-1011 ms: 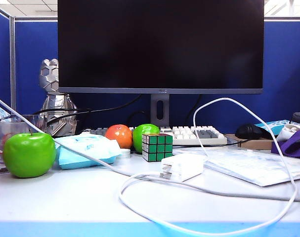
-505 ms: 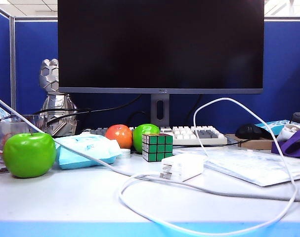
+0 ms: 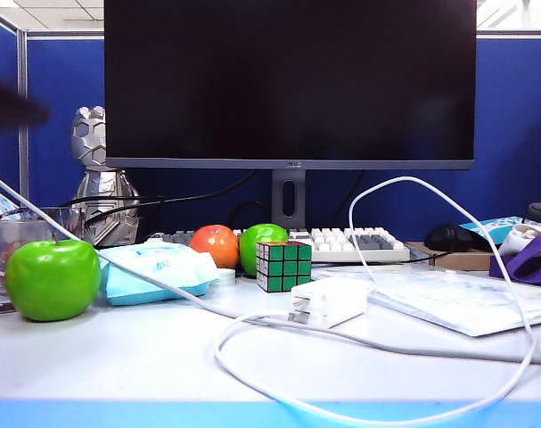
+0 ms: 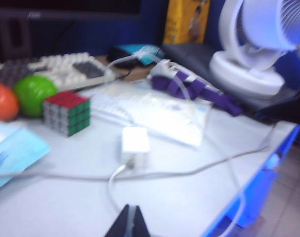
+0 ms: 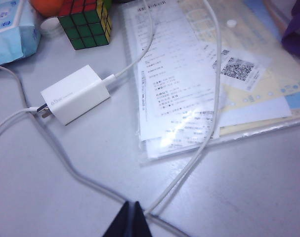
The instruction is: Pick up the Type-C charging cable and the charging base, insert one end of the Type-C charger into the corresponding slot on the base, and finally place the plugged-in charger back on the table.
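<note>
Fingers of left gripper (image 4: 128, 223) and right gripper (image 5: 129, 220) pressed together, holding nothing, both above the tabletop (image 3: 118, 357). Charging base (image 5: 75, 94) flat ahead of the right gripper, long axis slanted, seemingly already plugged into the Type-C charging cable (image 5: 140, 54); right arm likely nearer.

Bare bench (image 5: 248, 187) lies beside the right gripper's (image 5: 131, 217) shut fingers; a cable (image 5: 189, 163) crosses just ahead.

L pincer (image 4: 128, 222) closed; R pincer (image 5: 128, 219) closed
</note>
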